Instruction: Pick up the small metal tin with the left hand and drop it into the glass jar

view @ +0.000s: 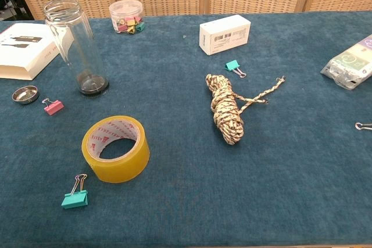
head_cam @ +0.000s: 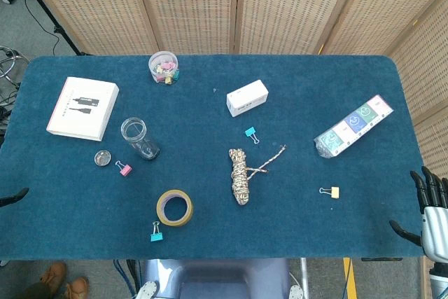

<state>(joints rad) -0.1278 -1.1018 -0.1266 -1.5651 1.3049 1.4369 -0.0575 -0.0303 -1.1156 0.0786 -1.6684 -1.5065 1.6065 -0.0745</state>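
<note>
While my left hand (head_cam: pixel 14 196) barely shows, its state unclear, the small round metal tin (head_cam: pixel 103 157) waits ahead of it, beside the tall clear glass jar (head_cam: pixel 140 138).

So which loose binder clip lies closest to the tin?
The pink clip, just right of the tin; the two teal ones and the yellow one lie much farther off.

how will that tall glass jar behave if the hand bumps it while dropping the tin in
The glass jar stands upright, tall and narrow, so a knock near its rim would probably tip it. Lying down, it would likely roll. Its smooth clear wall looks slippery and breakable. The small metal tin beside it looks light.
</note>
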